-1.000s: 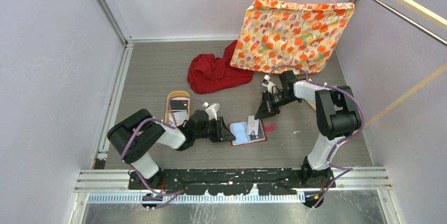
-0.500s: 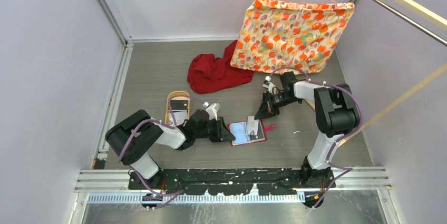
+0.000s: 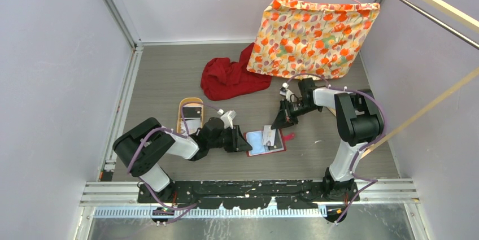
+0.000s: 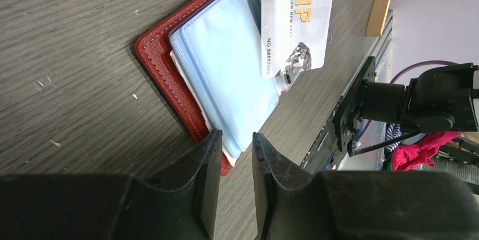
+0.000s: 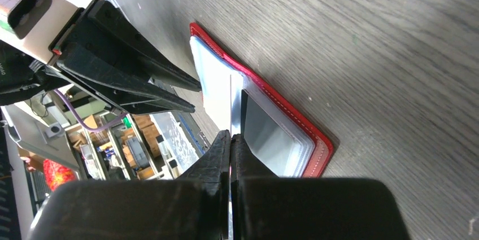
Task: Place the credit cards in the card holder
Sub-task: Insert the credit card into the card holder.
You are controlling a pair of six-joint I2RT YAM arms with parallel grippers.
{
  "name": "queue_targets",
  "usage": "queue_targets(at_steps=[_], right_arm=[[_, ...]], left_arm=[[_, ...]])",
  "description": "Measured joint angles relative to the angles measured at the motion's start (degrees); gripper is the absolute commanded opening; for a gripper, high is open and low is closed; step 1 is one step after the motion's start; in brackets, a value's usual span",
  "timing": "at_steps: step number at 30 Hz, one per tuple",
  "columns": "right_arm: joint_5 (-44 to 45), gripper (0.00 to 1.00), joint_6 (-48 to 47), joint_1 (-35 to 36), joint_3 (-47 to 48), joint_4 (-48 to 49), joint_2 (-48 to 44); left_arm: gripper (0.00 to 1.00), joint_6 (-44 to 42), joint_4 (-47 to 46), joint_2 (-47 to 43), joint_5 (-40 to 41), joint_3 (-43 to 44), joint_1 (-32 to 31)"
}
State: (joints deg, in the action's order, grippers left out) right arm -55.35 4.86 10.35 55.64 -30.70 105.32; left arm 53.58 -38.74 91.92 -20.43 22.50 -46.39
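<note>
The card holder (image 3: pixel 272 148) lies open on the floor: a red wallet with pale blue pockets (image 4: pixel 226 76). My right gripper (image 3: pixel 278 123) is shut on a whitish credit card (image 3: pixel 269 135) printed "VIP" (image 4: pixel 294 25). It holds the card on edge over the wallet's middle, where the card shows edge-on (image 5: pixel 231 101) between the shut fingers (image 5: pixel 230 134). My left gripper (image 3: pixel 245 141) is narrowly open and empty. Its tips (image 4: pixel 234 135) flank the wallet's near left corner. More cards, dark and whitish, lie in the tan oval tray (image 3: pixel 182 110).
A red cloth (image 3: pixel 229 76) is heaped at the back centre. A floral cloth (image 3: pixel 313 34) hangs on a pink hanger at the back right. Wooden and metal bars cross the right side. The wallet's snap tab (image 3: pixel 289 136) sticks out to the right.
My right gripper has edged slightly left with the card, closer over the wallet. The left gripper and the wallet have not visibly moved.
</note>
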Motion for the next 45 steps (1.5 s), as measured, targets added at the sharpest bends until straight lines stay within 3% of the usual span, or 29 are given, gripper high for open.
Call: queue_targets(at_steps=[20,32,45], right_arm=[[5.2,0.01,-2.1,6.6,1.1,-3.4,0.6],[5.2,0.01,4.8,7.9,0.0,2.1,1.9],[5.0,0.20,3.1,13.6,4.8,0.9,5.7]], left_arm=[[0.28,0.2,-0.3,0.5,-0.6,0.1,0.0],[0.30,0.2,0.9,-0.3,-0.6,0.1,0.0],[0.33,-1.2,12.6,-12.3,1.9,-0.2,0.0]])
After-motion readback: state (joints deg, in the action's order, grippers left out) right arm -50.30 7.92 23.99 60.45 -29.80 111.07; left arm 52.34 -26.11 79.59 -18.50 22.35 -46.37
